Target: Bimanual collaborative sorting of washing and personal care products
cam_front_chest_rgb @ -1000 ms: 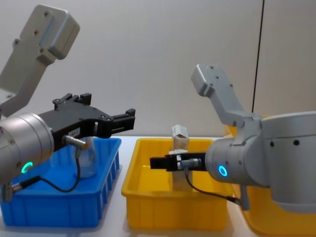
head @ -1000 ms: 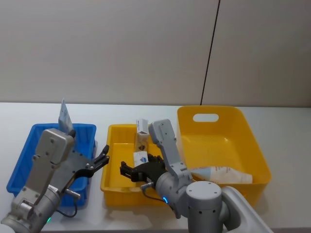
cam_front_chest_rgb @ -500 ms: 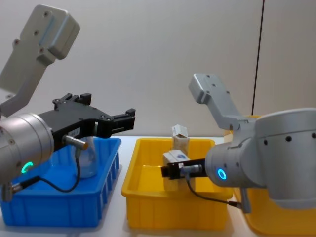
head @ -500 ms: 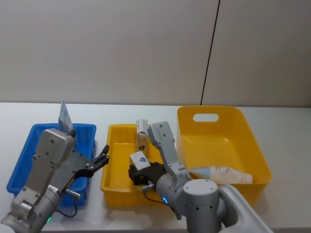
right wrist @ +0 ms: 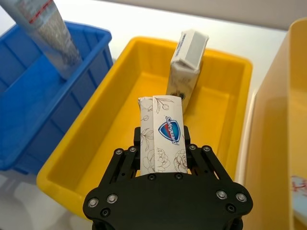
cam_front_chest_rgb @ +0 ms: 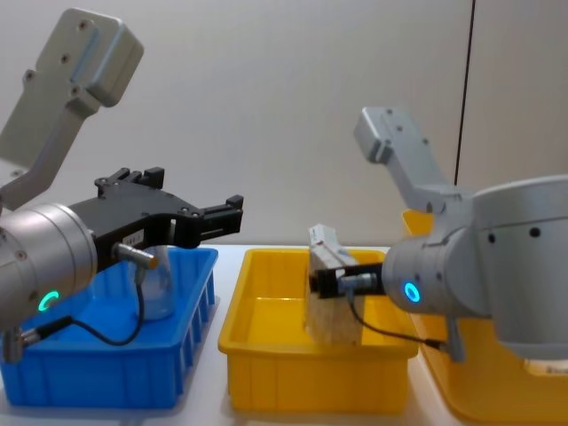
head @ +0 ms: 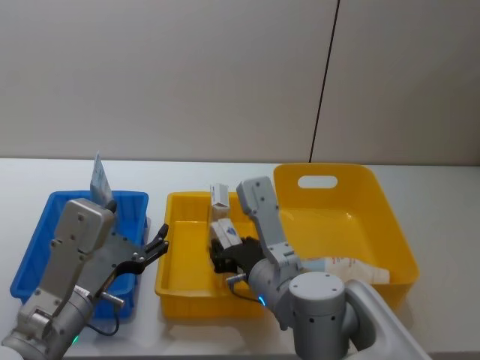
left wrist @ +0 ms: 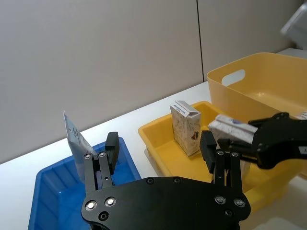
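Observation:
My right gripper (right wrist: 163,143) is shut on a whitish carton (right wrist: 163,136) with a blue shield mark, holding it inside the small yellow bin (head: 176,251). The held carton (head: 223,231) is close in front of a second carton (head: 219,195) that stands upright at the bin's far side (right wrist: 188,67). A pale blue tube (head: 99,178) leans upright in the blue bin (head: 45,232). Another tube (head: 345,266) lies in the large yellow bin (head: 379,217). My left gripper (head: 157,244) hovers open and empty by the blue bin's right edge (cam_front_chest_rgb: 222,217).
The three bins stand side by side on a white table (head: 435,195), blue at the left and the large yellow one at the right. A grey wall rises behind the table.
My right gripper closed on the carton low in the small yellow bin. The left arm has not moved.

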Controlling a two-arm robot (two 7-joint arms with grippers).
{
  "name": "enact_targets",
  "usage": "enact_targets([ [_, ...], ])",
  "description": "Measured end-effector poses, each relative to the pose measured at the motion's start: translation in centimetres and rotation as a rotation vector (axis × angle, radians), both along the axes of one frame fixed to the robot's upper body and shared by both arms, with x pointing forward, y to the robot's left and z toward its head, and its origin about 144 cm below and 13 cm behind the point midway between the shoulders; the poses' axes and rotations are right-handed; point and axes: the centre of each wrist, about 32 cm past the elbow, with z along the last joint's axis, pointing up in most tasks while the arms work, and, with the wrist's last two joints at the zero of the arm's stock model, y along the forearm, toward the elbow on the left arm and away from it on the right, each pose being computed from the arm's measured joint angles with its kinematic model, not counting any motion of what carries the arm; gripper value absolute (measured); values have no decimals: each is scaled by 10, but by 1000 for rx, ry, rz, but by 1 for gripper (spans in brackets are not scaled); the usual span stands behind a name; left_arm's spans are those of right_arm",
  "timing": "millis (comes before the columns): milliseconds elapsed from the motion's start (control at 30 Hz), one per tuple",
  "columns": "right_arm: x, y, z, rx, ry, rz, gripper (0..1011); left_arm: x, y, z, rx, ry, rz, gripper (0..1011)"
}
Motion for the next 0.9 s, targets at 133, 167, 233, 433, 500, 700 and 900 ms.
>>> enact_targets([
  [133,-3,-2,6,1,-45,-7,367,0,0,0,0,0,0,1001],
  [167,-3,-3,6,0,-52,-8,367,0,0,0,0,0,0,1001],
  [233,-6,-5,11,2,-85,-13,367,0,0,0,0,0,0,1001],
  [433,-12,-11,22,6,-168,-30,367,0,0,0,0,0,0,1001],
  [500,-13,-13,25,6,-193,-37,367,0,0,0,0,0,0,1001],
  [700,-21,-24,40,1,-291,-86,367,0,0,0,0,0,0,1001],
  [900,-29,-36,53,-11,-353,-148,367,0,0,0,0,0,0,1001],
])
